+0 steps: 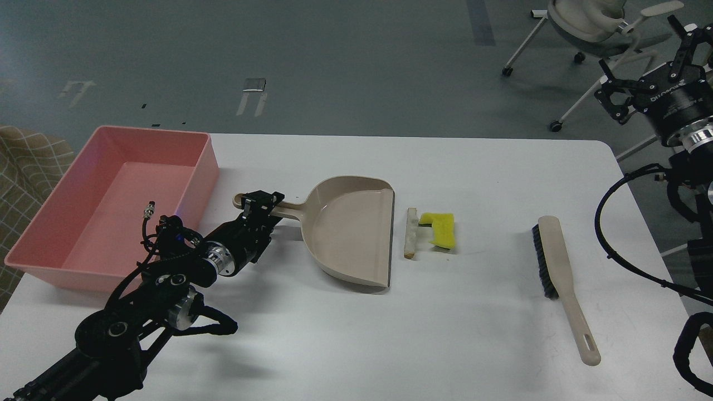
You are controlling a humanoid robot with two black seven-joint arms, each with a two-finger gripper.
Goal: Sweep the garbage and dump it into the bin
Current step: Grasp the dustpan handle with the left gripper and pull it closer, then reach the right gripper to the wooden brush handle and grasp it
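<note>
the left end effector sits at the dustpan handle, grip state unclear; a loose hold could let it swivel, so the garbage misses its lip.

Even, bright overhead light, soft shadows on the table, sharp focus.

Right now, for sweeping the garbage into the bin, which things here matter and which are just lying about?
For the job: sponge piece, bread-like slice, dustpan, brush, pink bin, left gripper at the dustpan handle, right gripper raised off the table.

Just about: office chair, checked cloth.
</note>
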